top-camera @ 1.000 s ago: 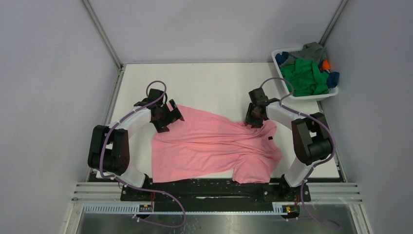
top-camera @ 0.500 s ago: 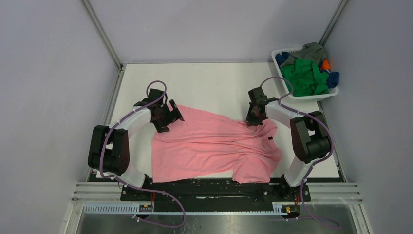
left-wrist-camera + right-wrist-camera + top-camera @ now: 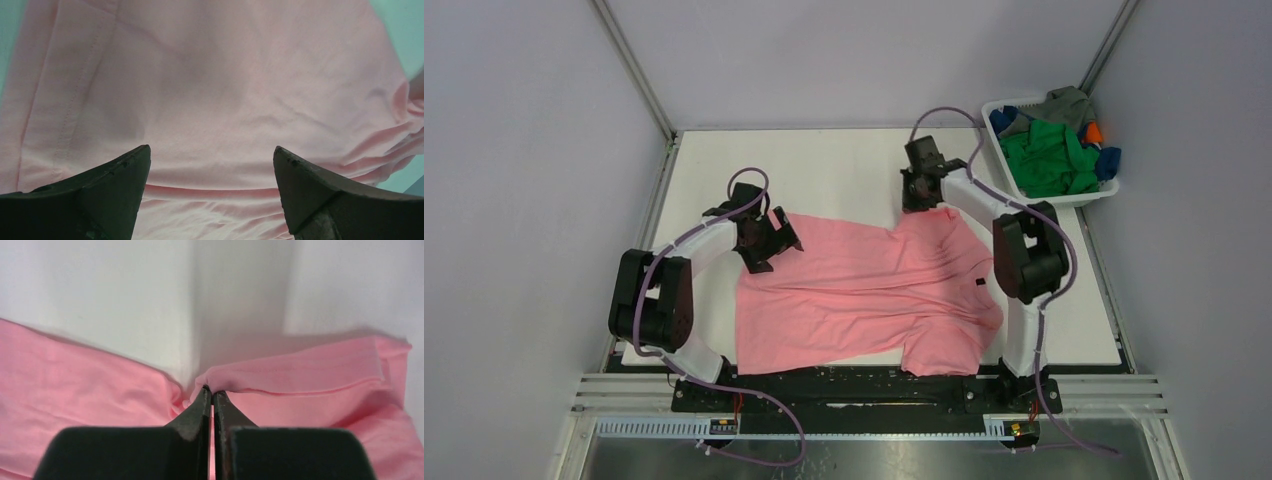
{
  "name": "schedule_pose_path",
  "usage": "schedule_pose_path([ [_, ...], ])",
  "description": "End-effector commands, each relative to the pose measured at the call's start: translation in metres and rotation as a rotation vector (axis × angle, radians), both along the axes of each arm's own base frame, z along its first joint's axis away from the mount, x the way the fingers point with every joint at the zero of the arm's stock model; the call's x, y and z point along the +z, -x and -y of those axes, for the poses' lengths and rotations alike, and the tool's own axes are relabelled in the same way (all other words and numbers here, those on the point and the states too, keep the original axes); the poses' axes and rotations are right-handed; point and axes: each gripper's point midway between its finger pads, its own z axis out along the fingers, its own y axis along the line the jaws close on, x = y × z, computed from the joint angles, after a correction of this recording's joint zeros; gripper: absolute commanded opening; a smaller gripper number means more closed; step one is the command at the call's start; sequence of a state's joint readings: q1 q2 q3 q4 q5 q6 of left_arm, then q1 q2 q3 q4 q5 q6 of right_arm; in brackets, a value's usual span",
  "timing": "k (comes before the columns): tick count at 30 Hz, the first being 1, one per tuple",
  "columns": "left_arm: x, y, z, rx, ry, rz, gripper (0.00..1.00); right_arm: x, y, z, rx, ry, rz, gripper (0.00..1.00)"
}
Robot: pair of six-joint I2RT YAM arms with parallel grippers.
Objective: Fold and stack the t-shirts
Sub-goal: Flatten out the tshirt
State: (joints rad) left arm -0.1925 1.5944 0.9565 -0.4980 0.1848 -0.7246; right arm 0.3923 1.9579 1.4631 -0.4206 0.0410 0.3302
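A salmon pink t-shirt (image 3: 864, 290) lies spread on the white table, crumpled at its near right. My right gripper (image 3: 917, 203) is shut on the shirt's far right edge; in the right wrist view the fingers (image 3: 211, 394) pinch a fold of pink cloth (image 3: 300, 370) over the white table. My left gripper (image 3: 769, 240) is open at the shirt's far left corner; its two fingertips (image 3: 125, 172) stand wide apart just over the pink cloth (image 3: 215, 90). Green, grey, blue and orange shirts (image 3: 1049, 155) lie heaped in the basket.
A white plastic basket (image 3: 1064, 197) stands at the table's far right corner. Grey walls with metal corner posts close in the table (image 3: 844, 170). The black arm rail runs along the near edge.
My right gripper has pulled the shirt's far right edge away from me and a little left, stretching the cloth. My left gripper has hardly moved.
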Motion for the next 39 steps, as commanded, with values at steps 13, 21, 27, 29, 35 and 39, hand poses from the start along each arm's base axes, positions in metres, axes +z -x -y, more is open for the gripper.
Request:
schedule_pose_path([
  [13,0.032,-0.037,0.009,0.023,0.039,0.098,0.99,0.029,0.024,0.006,0.014,0.067,-0.037,1.00],
  [21,0.007,-0.060,0.019,0.050,0.069,0.043,0.99,-0.038,0.078,0.024,-0.175,-0.221,-0.351,1.00],
  [27,-0.010,-0.108,0.012,0.127,0.101,0.014,0.99,-0.045,0.016,0.037,-0.259,-0.270,-0.323,0.99],
  [29,-0.010,-0.130,0.010,0.141,0.123,0.018,0.99,-0.041,-0.010,0.041,-0.285,-0.286,-0.306,1.00],
  [35,-0.014,-0.191,0.004,0.151,0.122,0.006,0.99,-0.043,-0.078,0.039,-0.323,-0.345,-0.315,0.99],
  [39,-0.011,-0.233,0.000,0.178,0.147,0.041,0.99,-0.024,-0.132,0.043,-0.344,-0.331,-0.225,0.99],
])
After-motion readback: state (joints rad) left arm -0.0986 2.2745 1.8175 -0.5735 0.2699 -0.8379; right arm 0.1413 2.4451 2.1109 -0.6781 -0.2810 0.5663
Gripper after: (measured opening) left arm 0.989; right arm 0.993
